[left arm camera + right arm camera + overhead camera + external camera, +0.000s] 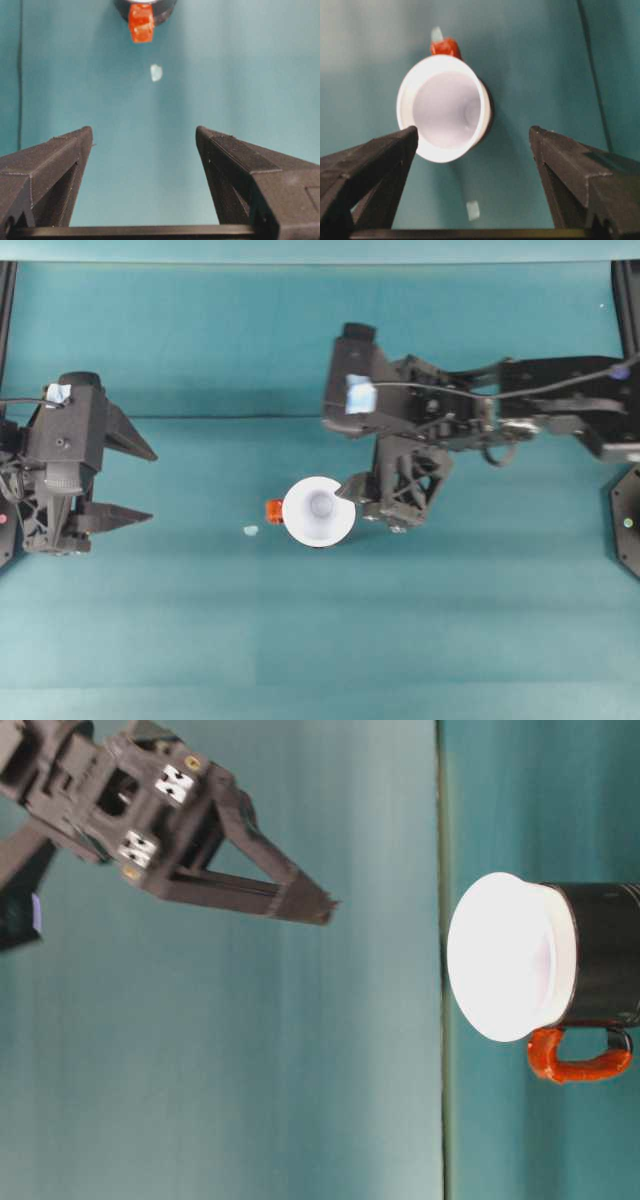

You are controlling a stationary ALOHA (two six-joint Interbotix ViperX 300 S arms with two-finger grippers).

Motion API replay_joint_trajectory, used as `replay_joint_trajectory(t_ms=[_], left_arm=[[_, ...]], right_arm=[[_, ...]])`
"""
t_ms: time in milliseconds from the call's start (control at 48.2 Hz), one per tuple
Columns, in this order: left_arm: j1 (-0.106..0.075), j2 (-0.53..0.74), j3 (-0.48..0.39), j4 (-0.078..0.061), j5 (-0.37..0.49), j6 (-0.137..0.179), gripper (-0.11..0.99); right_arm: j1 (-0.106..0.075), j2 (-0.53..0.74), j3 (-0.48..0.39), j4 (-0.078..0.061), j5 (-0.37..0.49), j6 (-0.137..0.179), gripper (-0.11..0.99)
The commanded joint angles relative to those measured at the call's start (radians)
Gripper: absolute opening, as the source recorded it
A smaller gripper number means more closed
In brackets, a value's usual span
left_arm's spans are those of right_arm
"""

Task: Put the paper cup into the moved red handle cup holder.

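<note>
Right gripper: jaws spread wide, holding nothing, just at 1 o'clock of the paper cup. Cup sits upright, nested in the red handle cup holder, handle at 9 o'clock overhead. Placement looks done; wide jaws suit release. Left gripper wide, empty, well apart at 9 o'clock.

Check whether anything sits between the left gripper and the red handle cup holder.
Only a small pale scrap lies on the table between the open left gripper and the red handle cup holder, which already holds the paper cup.
</note>
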Motion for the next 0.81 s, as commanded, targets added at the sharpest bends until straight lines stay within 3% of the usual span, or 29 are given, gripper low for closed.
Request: replay_joint_trajectory(t_ms=[0, 311, 788], left_arm=[[0.0, -0.005, -0.011, 0.003, -0.005, 0.0, 0.88], [0.002, -0.005, -0.011, 0.003, -0.003, 0.0, 0.88], [0.0, -0.012, -0.011, 0.003, -0.003, -0.002, 0.88]], right_arm=[[0.003, -0.156, 0.031, -0.002, -0.067, -0.011, 0.64], [0.005, -0.293, 0.17, 0.005, -0.218, -0.002, 0.64], [0.017, -0.319, 0.187, 0.009, -0.222, -0.002, 0.64]])
